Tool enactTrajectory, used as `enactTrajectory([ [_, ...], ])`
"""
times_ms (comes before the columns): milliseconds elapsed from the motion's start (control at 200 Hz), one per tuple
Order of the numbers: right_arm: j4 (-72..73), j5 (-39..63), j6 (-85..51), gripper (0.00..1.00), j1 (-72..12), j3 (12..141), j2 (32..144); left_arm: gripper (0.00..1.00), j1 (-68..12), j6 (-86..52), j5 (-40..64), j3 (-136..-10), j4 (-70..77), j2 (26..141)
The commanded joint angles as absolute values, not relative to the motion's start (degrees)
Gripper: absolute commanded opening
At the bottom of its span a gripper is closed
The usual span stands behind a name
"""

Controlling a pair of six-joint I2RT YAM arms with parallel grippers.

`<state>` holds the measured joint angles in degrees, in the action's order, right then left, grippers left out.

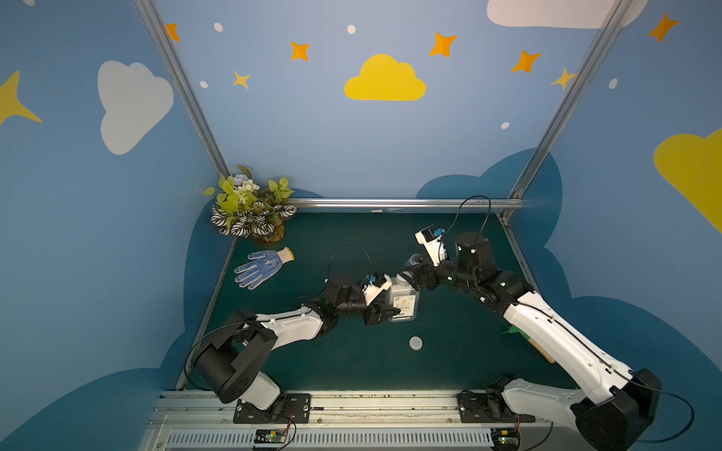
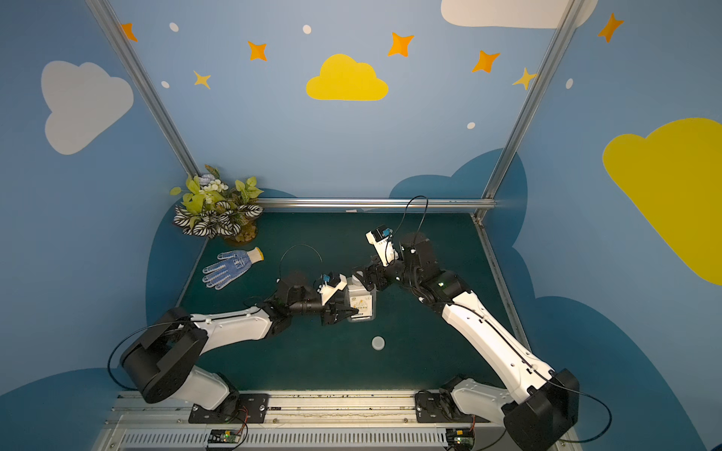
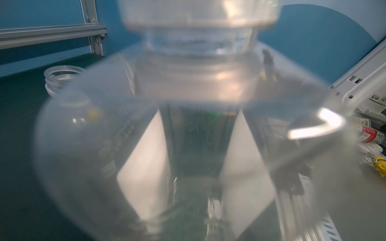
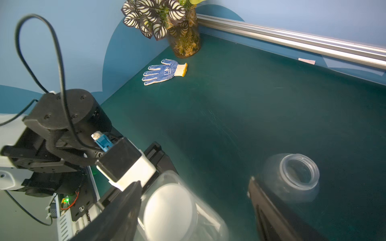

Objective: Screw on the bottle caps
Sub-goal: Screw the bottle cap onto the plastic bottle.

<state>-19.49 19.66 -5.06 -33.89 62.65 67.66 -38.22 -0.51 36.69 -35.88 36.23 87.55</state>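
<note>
Left end effector (image 1: 388, 312) clamps the bottle (image 1: 404, 291); white label (image 1: 405, 304) print unreadable; right end effector (image 4: 194, 184) apart astride the cap (image 4: 167, 208).

Your green tabletop (image 1: 351, 234), plant (image 1: 252, 207) far-left corner, glove (image 1: 260, 267) beside it, labelled bottle (image 1: 404, 304) mid-table, round bottle (image 4: 298, 173) behind, loose cap (image 1: 415, 343) in front.
</note>
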Motion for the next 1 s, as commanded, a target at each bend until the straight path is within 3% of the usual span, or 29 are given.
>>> enactTrajectory([
  [0,-18.62,21.15,-4.62,0.79,-33.66,62.58,68.77,0.02,-37.68,-0.94,38.84,-36.34,36.79,87.86],
  [376,-19.6,27.22,-2.47,0.62,-33.66,62.57,71.87,0.02,-37.0,-1.66,40.35,-36.65,37.17,88.61],
  [636,-20.68,32.18,-1.84,0.6,-33.75,63.44,74.7,0.02,-36.66,-1.31,40.08,-36.38,36.56,87.77],
  [996,-21.33,30.87,-1.62,0.34,-34.88,63.54,74.9,0.02,-36.3,-1.08,39.26,-36.12,36.47,87.5],
])
